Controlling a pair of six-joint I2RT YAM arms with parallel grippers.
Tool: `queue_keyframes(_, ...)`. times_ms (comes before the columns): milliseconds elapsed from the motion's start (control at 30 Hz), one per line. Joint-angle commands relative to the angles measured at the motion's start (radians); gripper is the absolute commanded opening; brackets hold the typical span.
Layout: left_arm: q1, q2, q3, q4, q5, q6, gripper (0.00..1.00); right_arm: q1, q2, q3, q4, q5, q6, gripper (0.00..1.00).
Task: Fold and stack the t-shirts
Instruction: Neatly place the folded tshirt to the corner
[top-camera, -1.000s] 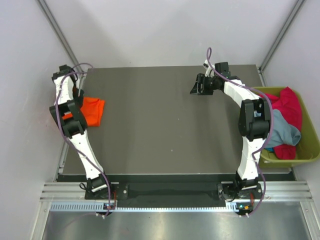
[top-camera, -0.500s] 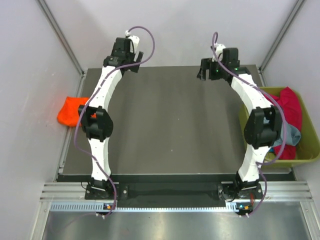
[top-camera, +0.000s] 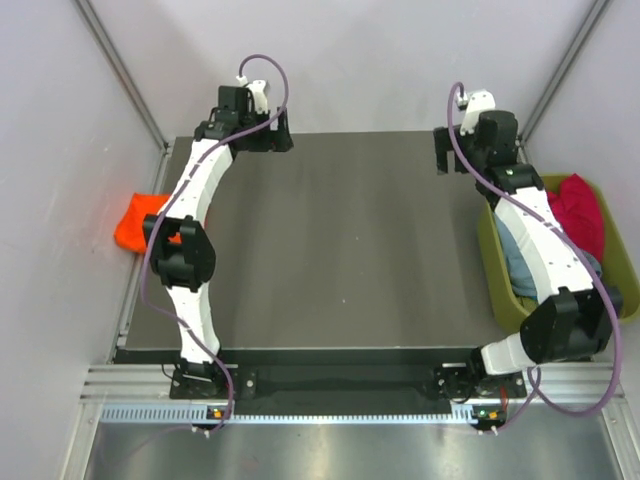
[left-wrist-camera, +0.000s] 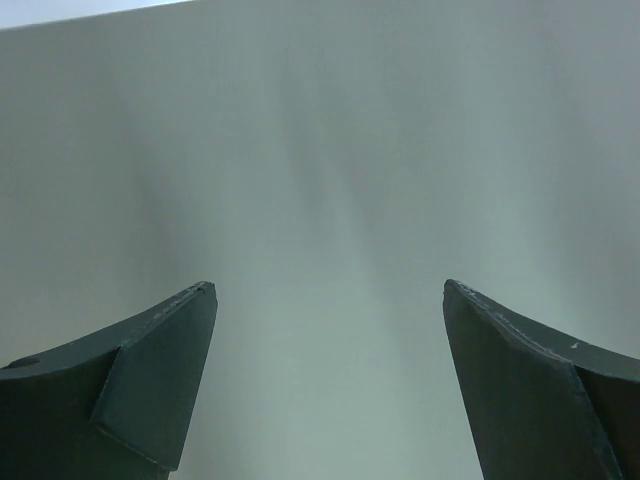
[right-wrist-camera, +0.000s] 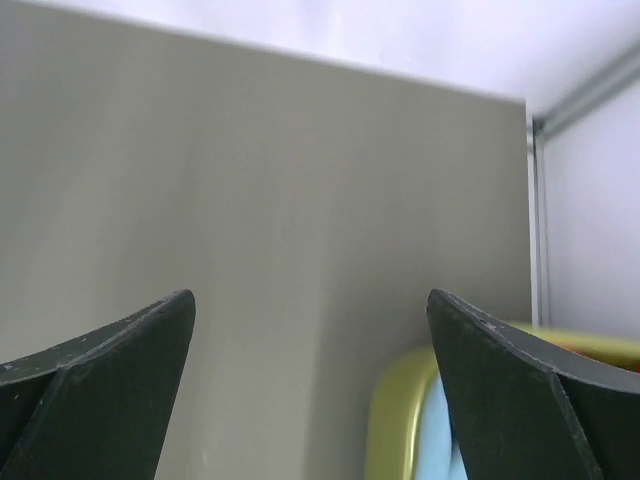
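Observation:
The bright orange t-shirt (top-camera: 135, 222) lies bunched at the table's left edge, partly hanging off it. A magenta-red t-shirt (top-camera: 580, 205) and a grey-blue t-shirt (top-camera: 520, 268) lie in the olive-green bin (top-camera: 497, 300) at the right. My left gripper (top-camera: 272, 138) is open and empty at the back of the table, far from the orange shirt; its wrist view (left-wrist-camera: 328, 285) shows only bare table. My right gripper (top-camera: 448, 152) is open and empty at the back right, near the bin's far corner. Its wrist view (right-wrist-camera: 310, 293) shows the bin rim (right-wrist-camera: 395, 420) and some blue cloth (right-wrist-camera: 438, 452).
The dark table (top-camera: 340, 250) is enclosed by white walls with metal posts at the back corners. The bin stands at the table's right edge. The right arm's links reach over the bin's left side.
My left arm swung from the left edge by the orange shirt to the back of the table. The orange shirt ended further left, over the edge. My right gripper moved right, toward the bin.

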Motion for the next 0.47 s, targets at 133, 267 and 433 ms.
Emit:
queue_keyframes(133, 0.003, -0.217, -0.03, -0.036, 0.434, 0.028, 0.99, -0.019, -0.229, -0.136, -0.109, 0.106, 0.015, 1.0)
queue_keyframes(267, 0.007, -0.124, 0.219, -0.286, 0.428, 0.047, 0.99, -0.019, -0.263, -0.101, -0.226, 0.071, 0.047, 1.0)
queue_keyframes(433, 0.007, -0.21, 0.12, -0.23, 0.312, 0.06, 0.99, -0.082, -0.316, -0.131, -0.252, 0.025, 0.175, 1.0)
